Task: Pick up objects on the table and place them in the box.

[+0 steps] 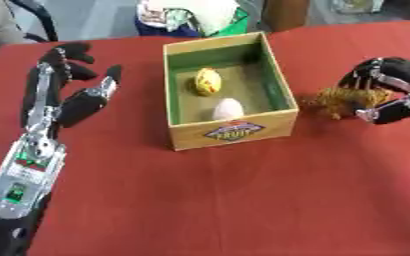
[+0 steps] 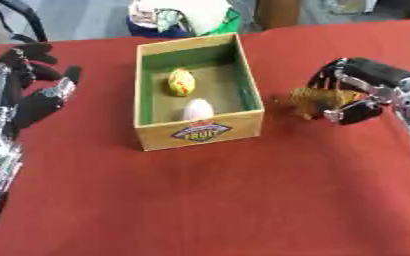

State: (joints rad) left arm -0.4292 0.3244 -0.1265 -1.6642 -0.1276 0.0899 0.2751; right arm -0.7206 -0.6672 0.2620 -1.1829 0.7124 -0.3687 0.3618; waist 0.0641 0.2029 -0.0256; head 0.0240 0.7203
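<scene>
**Red surface, box at centre**

A red surface point(image 1: 243, 200) is carrying everything. The right hand point(image 2: 359, 95) is curling round a brown, bristly object point(image 2: 312, 101), seemingly a toy animal, just right of the box point(image 1: 230, 132). The left hand point(image 1: 64, 95) is resting open, well apart.

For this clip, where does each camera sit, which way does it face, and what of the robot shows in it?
Left eye view: in the robot's head, looking down at the red table and the wooden box; the left hand and its forearm fill the left side, fingers spread.
Right eye view: the other eye of that head camera, facing the same way; the right hand and its wrist show, fingers curled round a small brown toy.
Shared: the box, holding a yellow object and a white egg-shaped one, both hands, the toy.
</scene>
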